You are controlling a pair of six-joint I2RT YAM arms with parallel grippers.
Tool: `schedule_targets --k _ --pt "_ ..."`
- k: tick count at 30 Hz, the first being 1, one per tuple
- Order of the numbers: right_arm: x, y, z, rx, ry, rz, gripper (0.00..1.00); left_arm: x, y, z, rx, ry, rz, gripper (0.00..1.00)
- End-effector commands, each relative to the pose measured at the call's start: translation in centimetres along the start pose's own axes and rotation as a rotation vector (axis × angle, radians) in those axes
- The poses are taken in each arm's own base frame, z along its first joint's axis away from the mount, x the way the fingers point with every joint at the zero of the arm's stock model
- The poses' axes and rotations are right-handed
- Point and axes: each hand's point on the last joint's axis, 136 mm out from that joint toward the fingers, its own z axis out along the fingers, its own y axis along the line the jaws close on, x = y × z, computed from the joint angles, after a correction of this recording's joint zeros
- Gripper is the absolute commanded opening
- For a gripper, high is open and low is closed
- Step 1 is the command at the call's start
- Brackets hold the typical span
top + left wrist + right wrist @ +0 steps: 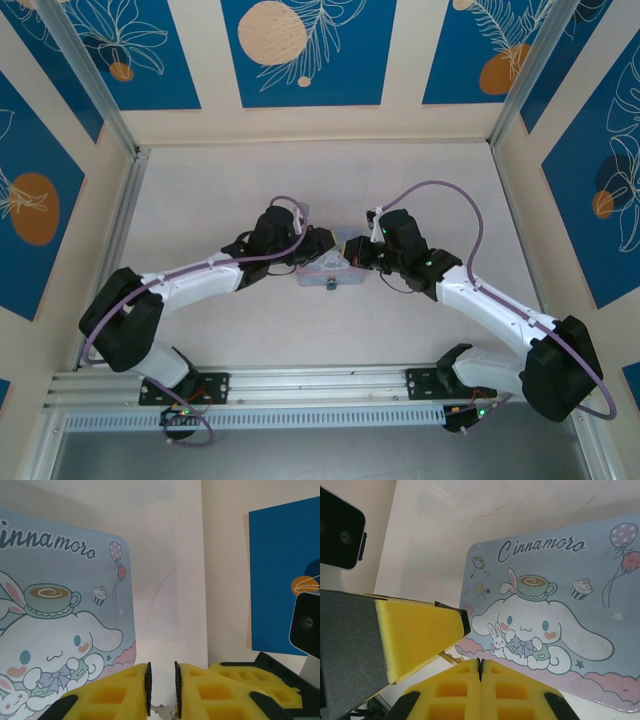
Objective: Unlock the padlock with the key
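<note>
- Silvery metal piece [160, 711] is showing low between the pads of the left gripper [161, 680]. It is too small to tell whether it is the key or the padlock.
- Those yellow fingers are standing a narrow slot apart around the piece, and whether they are pinching it cannot be told.
- From above, a small dark thing [331, 284], seemingly the padlock, is lying at the near edge of the tin [322, 270], just on the near side of where the two grippers are meeting.
- The right gripper [480, 666] is pressing its yellow fingers flat together, with nothing visible between them.
- In the right wrist view, one finger of the left gripper [420, 632] is slanting across just left of the right gripper's tips.
- The pastel-blue tin, with its white cartoon dog, is lying flat: up and to the left of the left gripper's fingers [65, 605] in its wrist view, and ahead and to the right of the right gripper's tips [560, 630] in the other.
- A pale table [300, 190] is carrying the tin, with both arms reaching inward over it.
</note>
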Motion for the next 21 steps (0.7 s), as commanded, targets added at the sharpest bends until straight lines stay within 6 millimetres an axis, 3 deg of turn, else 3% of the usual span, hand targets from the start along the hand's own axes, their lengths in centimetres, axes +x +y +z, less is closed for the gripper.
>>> schedule_targets --k 1,7,9,11,14,17,21 --pt "0.1 0.1 0.1 -0.016 0.005 0.015 0.00 -0.2 -1.9 0.3 0.041 -0.004 0.020 0.20" --pt "0.1 0.2 0.2 -0.021 0.004 0.017 0.00 -0.1 -2.0 0.6 0.040 0.000 0.022 0.12" --pt "0.0 0.3 0.1 -0.026 0.003 0.017 0.00 -0.1 -2.0 0.7 0.038 0.004 0.022 0.00" --pt "-0.1 0.3 -0.1 -0.028 -0.001 0.020 0.01 -0.1 -2.1 0.8 0.040 0.005 0.026 0.00" --pt "-0.8 -0.1 -1.0 -0.049 -0.028 0.058 0.37 -0.3 -2.2 0.7 0.040 -0.004 0.060 0.00" --pt "-1.8 -0.4 -2.2 -0.106 -0.055 0.106 0.58 -0.9 -2.9 0.3 0.055 -0.021 0.135 0.00" --pt "-3.2 -0.3 -3.6 -0.209 -0.085 0.145 0.65 -1.6 -4.4 -0.4 0.091 -0.043 0.263 0.00"
